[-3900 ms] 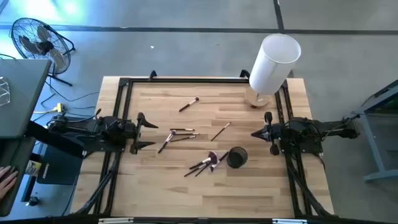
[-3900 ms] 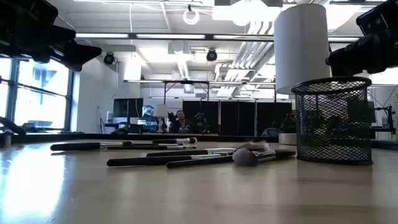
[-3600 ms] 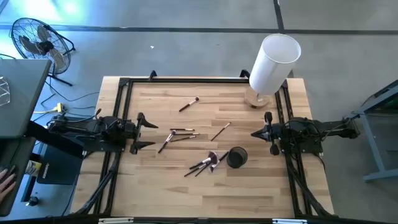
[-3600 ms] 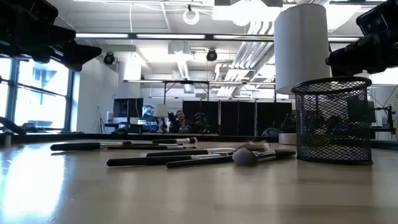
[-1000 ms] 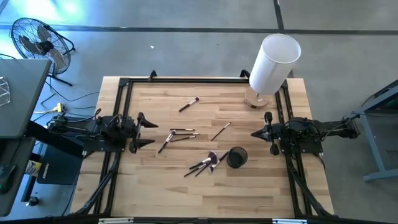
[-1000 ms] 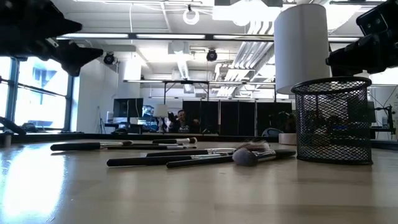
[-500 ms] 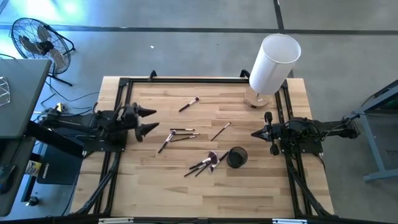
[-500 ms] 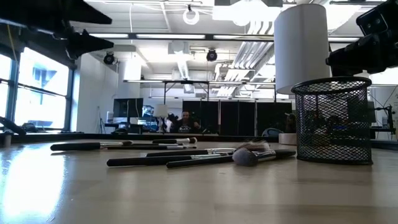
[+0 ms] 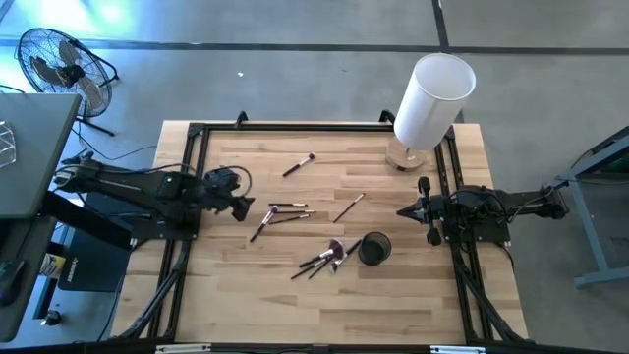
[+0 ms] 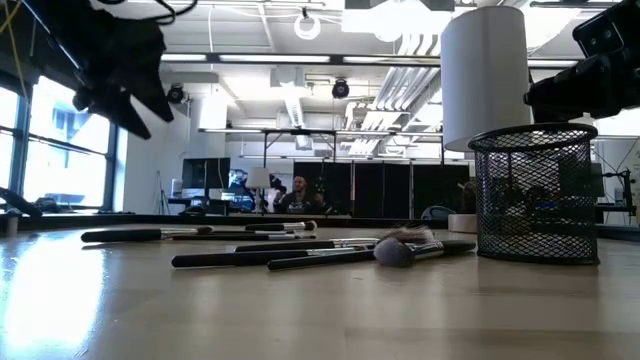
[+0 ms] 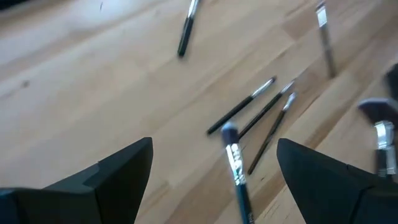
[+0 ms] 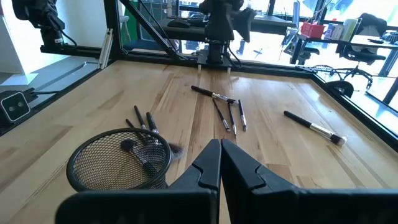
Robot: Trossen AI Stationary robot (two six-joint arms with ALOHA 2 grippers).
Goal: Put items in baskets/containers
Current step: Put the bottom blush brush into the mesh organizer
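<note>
Several thin makeup brushes lie flat on the wooden table. One group (image 9: 280, 213) is at centre left. Another group (image 9: 324, 258) lies beside the black mesh cup (image 9: 374, 248). Single brushes lie farther back (image 9: 299, 164) and at the centre (image 9: 348, 207). My left gripper (image 9: 239, 198) is open and empty. It hangs tipped down above the table, just left of the centre-left group, which shows between its fingers in the left wrist view (image 11: 239, 177). My right gripper (image 9: 401, 210) is shut and empty, to the right of the cup (image 12: 118, 165).
A tall white cylinder (image 9: 432, 93) on a wooden base stands at the far right corner. A black frame (image 9: 197, 138) runs along the table's edges. Bare wood lies along the near edge. A fan (image 9: 59, 64) and a grey cabinet stand off the table's left.
My left gripper has gone out over the table toward the centre-left brushes, and tipped its fingers from level to pointing down. It has stayed open. The brushes and the cup have not moved.
</note>
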